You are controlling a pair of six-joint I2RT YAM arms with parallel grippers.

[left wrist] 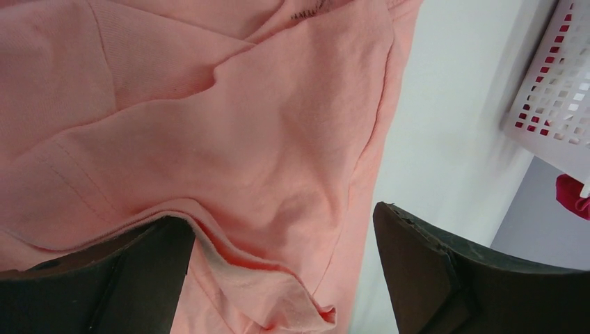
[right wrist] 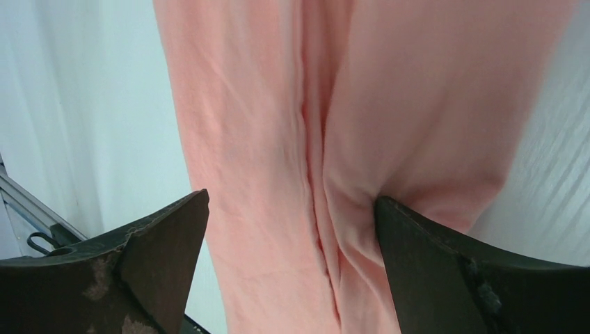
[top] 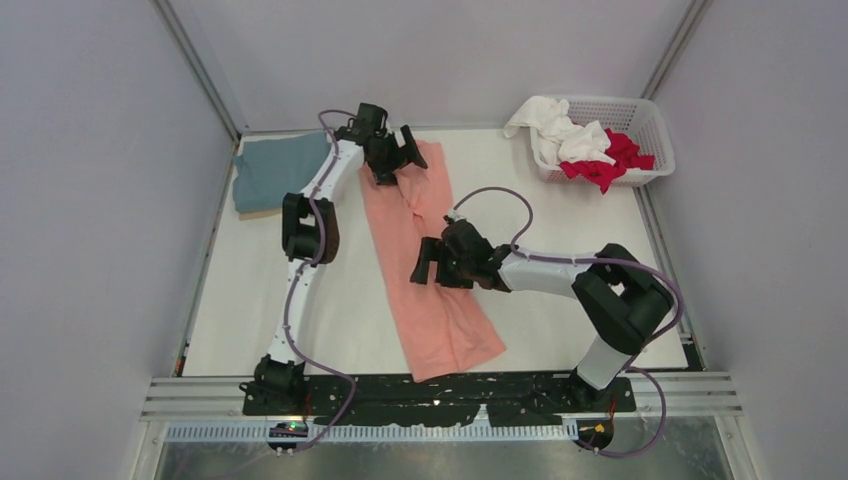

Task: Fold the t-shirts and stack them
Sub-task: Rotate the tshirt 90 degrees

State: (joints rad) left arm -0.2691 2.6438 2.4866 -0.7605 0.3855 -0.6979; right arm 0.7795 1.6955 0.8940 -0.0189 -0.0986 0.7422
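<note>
Folding seems under half done: teal shirt (top: 275,172) folded far-left, salmon shirt (top: 440,320) a long strip mid-table beneath the left gripper (top: 398,160) and right gripper (top: 426,262), both spread apart, white shirt (top: 555,135) and red shirt (top: 608,162) in the basket (top: 657,125).

Looked like a robotics lab cell. Was boxed in by plain grey panels (top: 90,200) and metal corner posts (top: 200,70), floored by a white table (top: 540,330), with a left arm (top: 300,290) and right arm (top: 555,270) bolted to a black plate (top: 440,395) on aluminium rails (top: 690,400).

Both arms (top: 540,270) white, black-jointed (purple cables (top: 495,189)).
</note>
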